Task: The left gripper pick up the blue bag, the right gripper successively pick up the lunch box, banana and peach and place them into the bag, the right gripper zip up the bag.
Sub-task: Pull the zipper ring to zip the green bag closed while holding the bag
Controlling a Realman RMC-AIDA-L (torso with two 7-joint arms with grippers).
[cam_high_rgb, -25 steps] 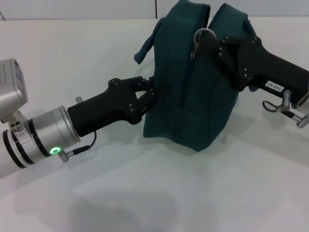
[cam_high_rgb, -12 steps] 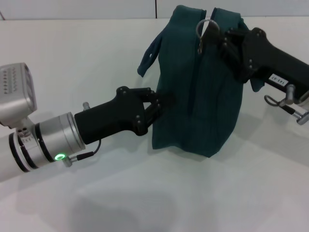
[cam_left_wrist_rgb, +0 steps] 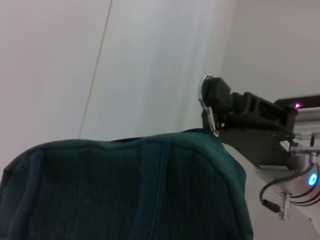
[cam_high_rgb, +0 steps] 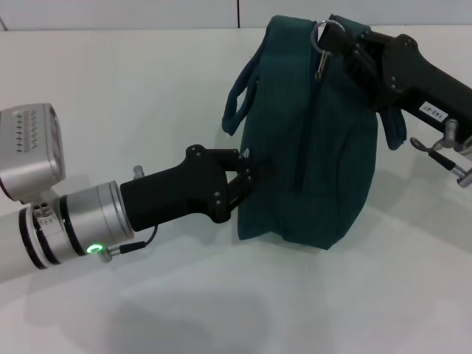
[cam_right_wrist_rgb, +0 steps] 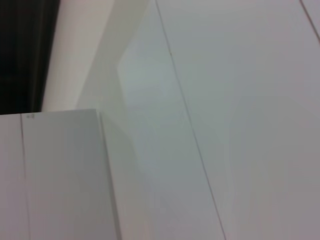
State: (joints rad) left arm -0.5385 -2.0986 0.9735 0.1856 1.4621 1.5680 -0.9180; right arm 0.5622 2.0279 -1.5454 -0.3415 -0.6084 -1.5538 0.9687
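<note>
The blue bag [cam_high_rgb: 324, 162] stands on the white table, its zip line running down its near side. My left gripper [cam_high_rgb: 248, 175] is shut on the fabric of the bag's left side, low down. My right gripper [cam_high_rgb: 341, 43] is at the bag's top, shut on the ring zip pull [cam_high_rgb: 325, 35]. The left wrist view shows the bag's top [cam_left_wrist_rgb: 125, 190], with the right gripper [cam_left_wrist_rgb: 216, 107] holding the ring zip pull [cam_left_wrist_rgb: 204, 90] at its far end. The lunch box, banana and peach are out of view. The right wrist view shows pale wall and panel surfaces and a dark area at the top left.
The white table [cam_high_rgb: 221, 302] spreads around the bag. One handle loop [cam_high_rgb: 237, 103] hangs off the bag's left side, another [cam_high_rgb: 395, 133] droops on the right under the right arm. A wall seam runs behind.
The bag and both grippers have shifted to the right. The right gripper has carried the zip ring further right along the bag's top, and the left handle has dropped down.
</note>
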